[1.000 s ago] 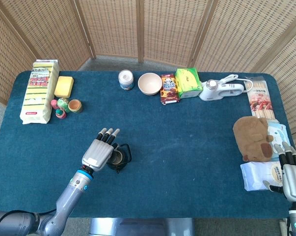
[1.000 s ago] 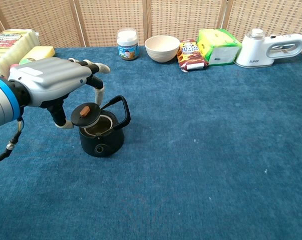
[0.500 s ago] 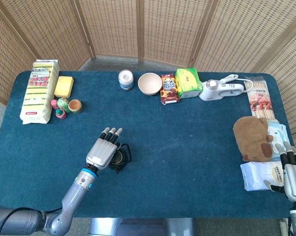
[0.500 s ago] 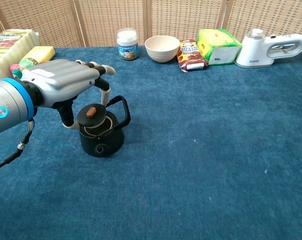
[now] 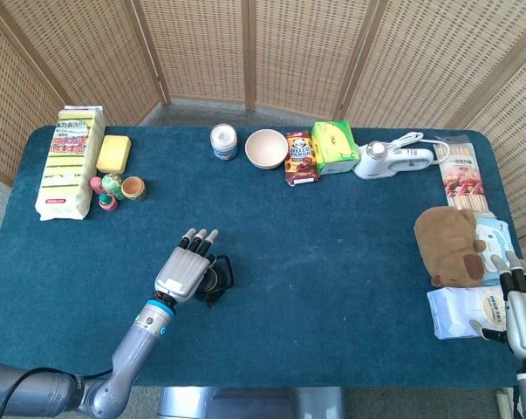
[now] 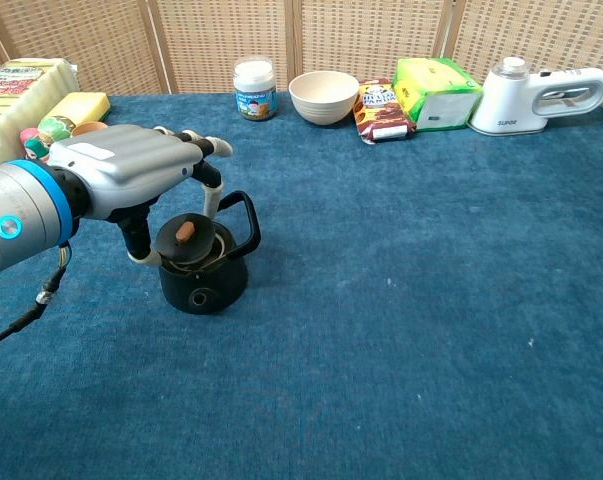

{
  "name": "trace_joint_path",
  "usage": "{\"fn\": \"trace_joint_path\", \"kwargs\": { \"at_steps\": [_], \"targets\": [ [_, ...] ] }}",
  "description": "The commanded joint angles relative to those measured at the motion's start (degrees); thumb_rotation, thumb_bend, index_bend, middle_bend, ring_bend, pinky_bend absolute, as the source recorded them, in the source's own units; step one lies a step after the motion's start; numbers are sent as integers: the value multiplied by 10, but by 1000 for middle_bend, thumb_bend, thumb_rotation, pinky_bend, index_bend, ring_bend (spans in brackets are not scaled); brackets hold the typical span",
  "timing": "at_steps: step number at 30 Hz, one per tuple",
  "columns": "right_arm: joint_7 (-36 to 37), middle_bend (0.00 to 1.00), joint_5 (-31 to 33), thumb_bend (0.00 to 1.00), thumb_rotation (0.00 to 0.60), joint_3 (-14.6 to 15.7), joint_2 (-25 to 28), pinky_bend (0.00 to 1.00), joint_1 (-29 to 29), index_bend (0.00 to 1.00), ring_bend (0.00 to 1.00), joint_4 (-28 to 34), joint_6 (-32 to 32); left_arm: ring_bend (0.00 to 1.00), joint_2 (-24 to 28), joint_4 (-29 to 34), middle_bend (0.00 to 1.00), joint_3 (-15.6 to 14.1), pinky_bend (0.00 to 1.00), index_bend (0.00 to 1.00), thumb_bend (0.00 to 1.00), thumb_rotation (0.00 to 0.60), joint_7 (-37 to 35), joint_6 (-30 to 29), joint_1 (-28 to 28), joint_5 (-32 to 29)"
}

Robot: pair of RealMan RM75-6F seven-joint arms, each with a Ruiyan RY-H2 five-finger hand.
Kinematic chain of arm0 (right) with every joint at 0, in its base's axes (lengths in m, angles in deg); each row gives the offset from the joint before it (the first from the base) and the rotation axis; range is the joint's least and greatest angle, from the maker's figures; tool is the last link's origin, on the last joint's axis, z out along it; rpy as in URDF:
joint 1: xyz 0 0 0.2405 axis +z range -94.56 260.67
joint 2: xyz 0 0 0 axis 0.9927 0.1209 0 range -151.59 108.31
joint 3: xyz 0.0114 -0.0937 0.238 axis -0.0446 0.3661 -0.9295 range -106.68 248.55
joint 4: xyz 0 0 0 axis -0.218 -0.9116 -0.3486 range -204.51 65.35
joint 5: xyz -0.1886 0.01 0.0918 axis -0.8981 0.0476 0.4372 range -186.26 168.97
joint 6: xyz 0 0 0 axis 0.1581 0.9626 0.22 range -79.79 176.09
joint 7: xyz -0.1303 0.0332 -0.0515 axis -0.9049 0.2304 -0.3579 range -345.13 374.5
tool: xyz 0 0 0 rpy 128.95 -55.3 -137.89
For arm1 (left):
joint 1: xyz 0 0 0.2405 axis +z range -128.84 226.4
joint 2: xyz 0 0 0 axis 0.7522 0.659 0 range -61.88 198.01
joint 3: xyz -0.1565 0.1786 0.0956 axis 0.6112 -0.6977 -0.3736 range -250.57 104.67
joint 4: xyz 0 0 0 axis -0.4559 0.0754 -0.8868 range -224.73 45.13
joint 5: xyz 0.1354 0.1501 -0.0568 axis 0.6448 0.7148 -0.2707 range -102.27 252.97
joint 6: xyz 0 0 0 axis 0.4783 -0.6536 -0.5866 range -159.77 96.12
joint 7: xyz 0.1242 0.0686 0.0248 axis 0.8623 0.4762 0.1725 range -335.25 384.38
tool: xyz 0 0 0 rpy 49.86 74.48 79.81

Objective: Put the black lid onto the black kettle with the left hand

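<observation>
We see the black lid (image 6: 187, 238) resting slightly tilted in the mouth of the black kettle (image 6: 203, 272), which stands toward the front left of the table (image 5: 332, 253), so the lid looks nearly seated. Our left hand (image 6: 131, 178) arches over it, fingers pinching the lid's rim, probably to steady it as it settles. Our right hand (image 5: 522, 316) idles at the front right corner, fingers apart and empty.

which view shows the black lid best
The chest view: the black lid with its brown knob shows from the side, tilted on the black kettle under the left hand. In the head view that hand covers the lid almost entirely.
</observation>
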Motion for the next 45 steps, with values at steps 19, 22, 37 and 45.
{"fn": "trace_joint_path", "kwargs": {
  "at_steps": [19, 22, 37, 45],
  "targets": [
    [2, 0, 3, 108, 600, 0, 2, 0, 1, 56, 0, 1, -2, 0, 21, 24, 0, -4, 65, 229, 128, 600, -14, -22, -3, 14],
    [1, 0, 3, 108, 600, 1, 2, 0, 1, 55, 0, 2, -4, 0, 29, 24, 0, -3, 65, 224, 128, 600, -34, -25, 0, 40],
    [6, 0, 4, 108, 600, 1, 5, 0, 1, 55, 0, 2, -5, 0, 9, -21, 0, 1, 66, 225, 128, 600, -66, -8, -2, 61],
    [8, 0, 2, 108, 600, 1, 6, 0, 2, 55, 0, 3, -6, 0, 2, -45, 0, 1, 65, 225, 128, 600, -72, -1, -4, 64]
  ]
}}
